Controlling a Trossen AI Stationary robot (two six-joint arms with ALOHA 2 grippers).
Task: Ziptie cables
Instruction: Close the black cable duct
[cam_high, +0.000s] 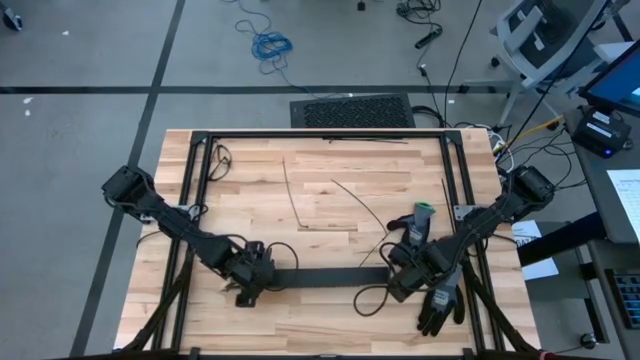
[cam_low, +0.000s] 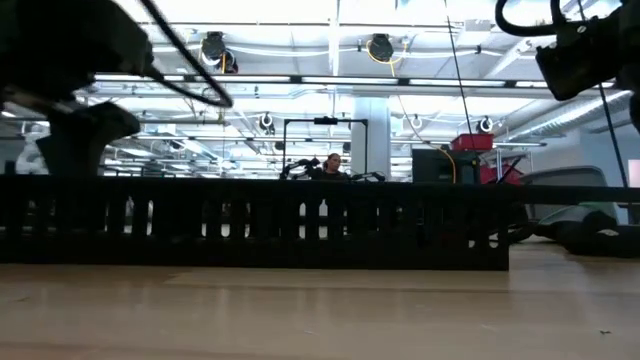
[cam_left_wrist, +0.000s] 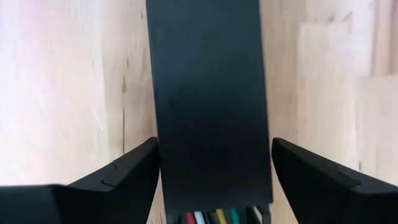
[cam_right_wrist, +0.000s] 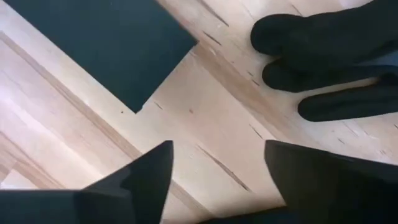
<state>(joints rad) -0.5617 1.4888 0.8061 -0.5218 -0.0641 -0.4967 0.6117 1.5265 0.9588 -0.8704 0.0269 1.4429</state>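
A long black slotted strip (cam_high: 320, 278) lies across the near part of the wooden table; the low view shows its slotted side wall (cam_low: 260, 220). The cables (cam_left_wrist: 214, 218) show only as coloured wire ends inside the strip's left end. My left gripper (cam_high: 250, 285) is open and points steeply down over that end, one finger on either side of the strip (cam_left_wrist: 208, 106), touching nothing that I can see. My right gripper (cam_high: 400, 280) is open and points down over bare wood (cam_right_wrist: 217, 149), just past the strip's right end (cam_right_wrist: 106, 43).
A black glove (cam_high: 440, 300) lies close to my right gripper, its fingers (cam_right_wrist: 323, 56) near the fingertips. A second glove with a green cuff (cam_high: 420, 225) lies farther back. Thin dark strands (cam_high: 295, 195) lie mid-table. Black frame rails (cam_high: 320, 133) edge the table.
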